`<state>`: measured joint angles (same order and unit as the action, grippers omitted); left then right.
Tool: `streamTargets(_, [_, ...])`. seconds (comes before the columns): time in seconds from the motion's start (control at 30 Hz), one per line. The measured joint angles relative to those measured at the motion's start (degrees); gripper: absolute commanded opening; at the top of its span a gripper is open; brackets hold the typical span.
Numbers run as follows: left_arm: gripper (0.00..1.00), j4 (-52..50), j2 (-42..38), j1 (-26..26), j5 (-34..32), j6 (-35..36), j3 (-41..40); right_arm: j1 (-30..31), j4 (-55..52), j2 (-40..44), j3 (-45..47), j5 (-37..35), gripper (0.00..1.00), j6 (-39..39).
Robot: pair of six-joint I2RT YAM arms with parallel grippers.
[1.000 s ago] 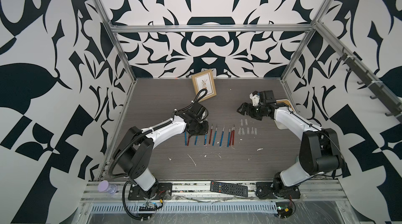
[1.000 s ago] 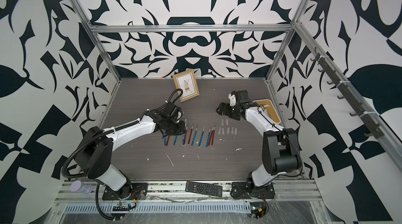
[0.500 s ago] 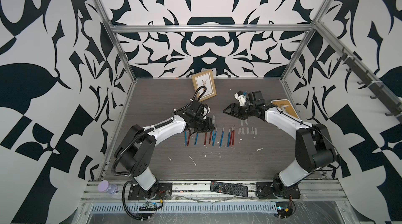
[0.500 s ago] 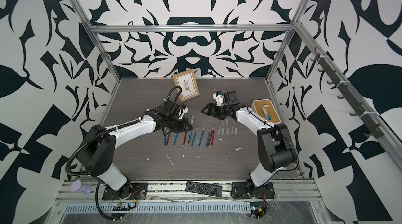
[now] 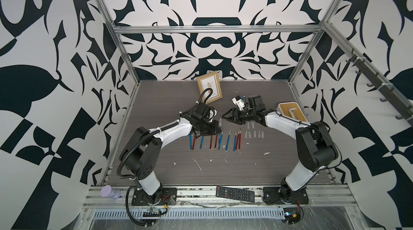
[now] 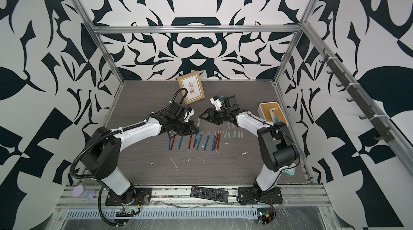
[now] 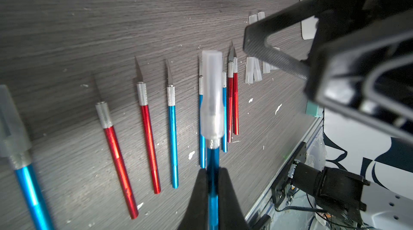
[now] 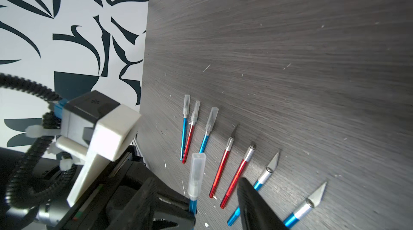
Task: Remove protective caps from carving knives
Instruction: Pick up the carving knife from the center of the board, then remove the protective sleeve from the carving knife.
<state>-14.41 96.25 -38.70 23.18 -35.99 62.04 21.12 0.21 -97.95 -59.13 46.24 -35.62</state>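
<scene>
My left gripper (image 7: 212,170) is shut on the blue handle of a carving knife (image 7: 212,157) and holds it above the table, its translucent protective cap (image 7: 212,97) still on the blade. In the right wrist view that cap (image 8: 196,173) stands between the fingers of my right gripper (image 8: 196,183), which is open and touches nothing. Both top views show the two grippers tip to tip, left (image 5: 215,128) and right (image 5: 224,117). Several blue and red carving knives (image 5: 214,140) lie in a row below; some (image 8: 195,112) are capped. Loose caps (image 5: 254,134) lie right of the row.
A framed picture (image 5: 210,88) leans at the back wall. A white box with a wooden top (image 5: 290,110) sits at the right edge. A black remote (image 5: 234,194) and a purple-lidded bottle (image 5: 109,192) rest on the front rail. White flecks (image 5: 197,164) dot the table.
My right arm has swung left to the left gripper and its jaws have narrowed. My left gripper has lifted the capped blue knife off the row and shifted right.
</scene>
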Motion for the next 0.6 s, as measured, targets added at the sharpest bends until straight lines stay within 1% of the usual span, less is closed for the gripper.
streamTargets(0.23, [0.0, 0.0, 0.0, 0.0, 0.0, 0.0, 0.1, 2.2, 3.3, -1.4, 0.5, 0.5, 0.51, -2.8])
streamTargets(0.6, [0.0, -0.2, 0.2, 0.0, 0.0, 0.2, 0.6, 2.8, 6.1, -4.5, 0.7, 0.4, 0.4, -6.3])
